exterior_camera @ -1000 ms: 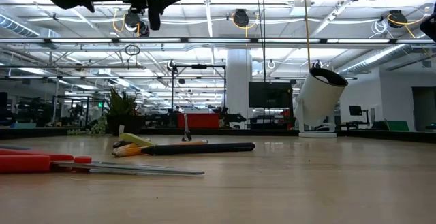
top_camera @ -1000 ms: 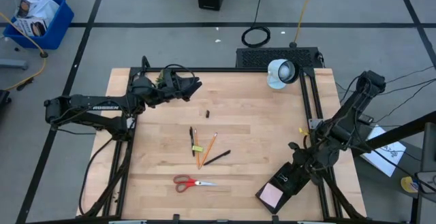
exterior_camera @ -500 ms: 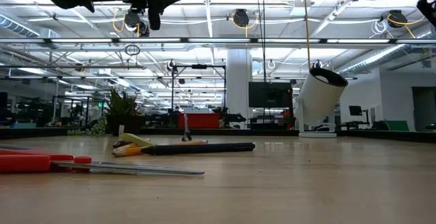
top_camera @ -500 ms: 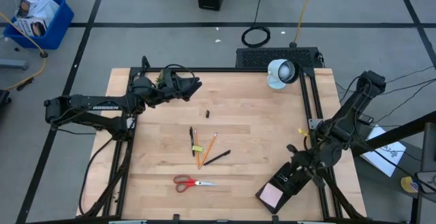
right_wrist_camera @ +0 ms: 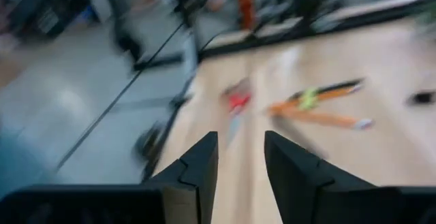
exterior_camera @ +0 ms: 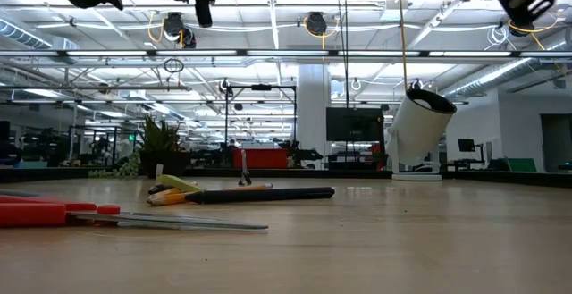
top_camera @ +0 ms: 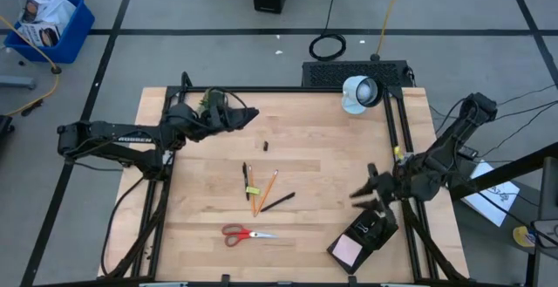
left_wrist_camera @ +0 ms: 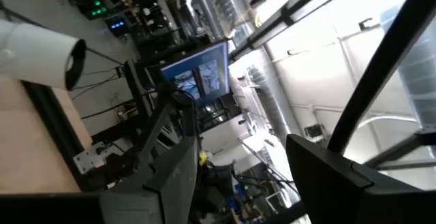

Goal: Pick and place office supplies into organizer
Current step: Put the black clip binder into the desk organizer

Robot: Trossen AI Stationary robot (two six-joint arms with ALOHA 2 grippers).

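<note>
Hovering above the table (top_camera: 314,130) just beside the organizer (top_camera: 366,237), the right gripper (top_camera: 359,191) shows fingers parted, nothing between them. Organizer sits at the table's near right corner, pink sticky-note pad (top_camera: 347,251) in it. Pencils (top_camera: 263,191), pens (top_camera: 277,202) and scissors (top_camera: 247,233) lie mid-table. Left gripper (top_camera: 248,115) hangs spread, empty, over the far left, near the plant (exterior_camera: 161,148).

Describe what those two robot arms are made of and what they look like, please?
Both are slim, jointed arms in matte black. The left arm bears pale lettering along its side. The left gripper and the right gripper each end in two flat, dark, blade-like fingers. Thin black cables loop beside the left wrist.
</note>
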